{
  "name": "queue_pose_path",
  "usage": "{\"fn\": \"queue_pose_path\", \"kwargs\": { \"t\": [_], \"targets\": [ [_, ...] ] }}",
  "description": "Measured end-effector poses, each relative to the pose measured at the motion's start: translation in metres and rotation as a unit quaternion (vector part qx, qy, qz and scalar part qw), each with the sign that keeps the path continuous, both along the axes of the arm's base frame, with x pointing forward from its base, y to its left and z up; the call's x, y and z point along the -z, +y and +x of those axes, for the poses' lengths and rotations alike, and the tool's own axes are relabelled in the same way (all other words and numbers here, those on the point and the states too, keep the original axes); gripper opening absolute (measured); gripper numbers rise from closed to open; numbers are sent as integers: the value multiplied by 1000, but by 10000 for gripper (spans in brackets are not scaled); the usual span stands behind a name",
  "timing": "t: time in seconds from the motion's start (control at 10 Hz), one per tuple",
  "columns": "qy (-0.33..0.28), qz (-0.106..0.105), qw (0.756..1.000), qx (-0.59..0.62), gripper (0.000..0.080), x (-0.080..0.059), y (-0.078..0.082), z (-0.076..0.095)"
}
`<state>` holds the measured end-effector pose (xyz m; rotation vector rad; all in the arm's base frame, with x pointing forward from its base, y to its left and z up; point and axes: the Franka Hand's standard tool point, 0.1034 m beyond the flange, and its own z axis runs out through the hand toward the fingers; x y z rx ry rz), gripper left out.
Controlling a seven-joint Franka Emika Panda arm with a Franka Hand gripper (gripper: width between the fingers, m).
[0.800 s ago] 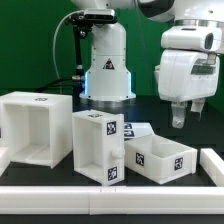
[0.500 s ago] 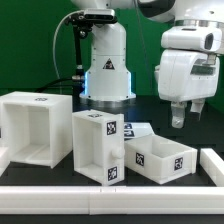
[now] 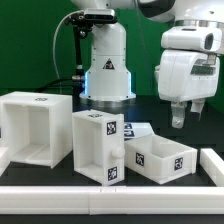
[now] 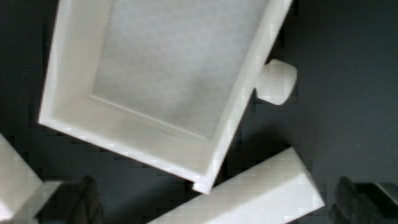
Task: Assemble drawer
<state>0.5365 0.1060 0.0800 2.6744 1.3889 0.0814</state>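
**Tool (image 3: 180, 117) hangs spread open and empty above the lying tray (image 3: 158, 158).**
The lying tray rests open side up on the counter (image 3: 148, 106), below the tool and slightly toward the exterior view's left, just beside the upright tray (image 3: 98, 145), with the shell (image 3: 35, 125) beyond. In the wrist view its long axis slants away from the tool, so a descent probably needs a small shift first.

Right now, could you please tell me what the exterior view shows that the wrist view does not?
Only the exterior view shows the shell, the upright tray and the whole gripper hanging above the table. Both views show a knob on the outer wall of the open tray. Both show that open tray, empty and untouched by the jaws, which stand open.
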Motion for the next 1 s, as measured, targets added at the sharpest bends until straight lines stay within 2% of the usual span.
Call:
{"fn": "queue_pose_path", "kwargs": {
  "t": [0.1, 0.3, 0.5, 0.8, 0.9, 1.0],
  "targets": [
    [10, 3, 1000, 15, 650, 3, -4, -2],
    [19, 15, 999, 24, 650, 34, -7, -10],
    [16, 31, 999, 23, 650, 60, 0, -13],
    [16, 32, 999, 21, 621, 61, 1, -14],
    [16, 32, 999, 21, 439, 61, 1, -14],
    [16, 32, 999, 21, 439, 61, 1, -14]
  ]
}}
